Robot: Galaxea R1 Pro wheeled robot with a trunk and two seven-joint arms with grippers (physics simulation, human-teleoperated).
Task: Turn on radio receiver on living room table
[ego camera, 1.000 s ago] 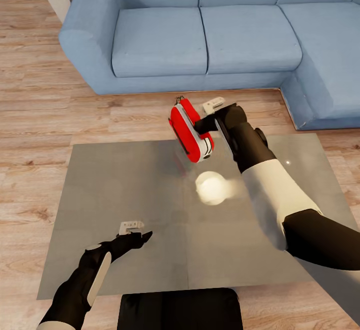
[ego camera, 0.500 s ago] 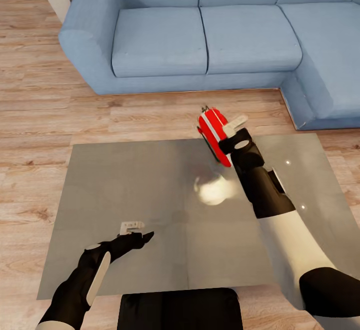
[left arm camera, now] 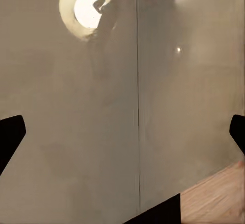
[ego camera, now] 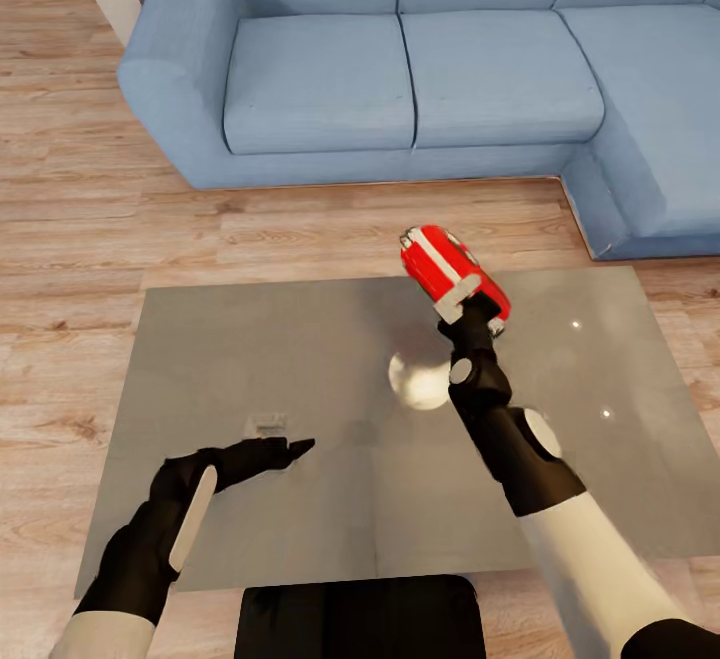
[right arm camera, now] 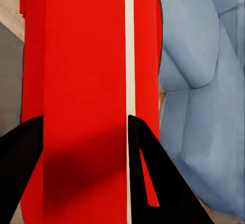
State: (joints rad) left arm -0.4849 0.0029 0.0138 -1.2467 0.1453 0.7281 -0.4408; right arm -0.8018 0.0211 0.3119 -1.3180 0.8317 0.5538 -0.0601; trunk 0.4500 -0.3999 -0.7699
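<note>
Turning my right wrist over the last second, I had swung the radio receiver point(ego camera: 453, 274) from a steep tilt at the counter's middle rear to a flatter pose further to my right, its long red side and white band now facing up at my head camera. My right claw point(ego camera: 470, 307) was clamped on its near end, both fingers point(right arm camera: 153, 183) pressed along the red casing, and the box hung in the air above the far edge of the counter point(ego camera: 250, 359), clear of the glossy top. Beyond it lay the wooden floor point(ego camera: 100, 229) and the blue sofa point(ego camera: 400, 69).

My left claw point(ego camera: 285, 451) had moved a little forward, away from the counter's near edge; its fingers stood wide apart with nothing between them, over bare grey surface.

I judged this rotation to be a search for the switch, for I could make out no button or dial on the faces shown. The receiver was lifted and secure, but not yet switched on so far as I could tell.
</note>
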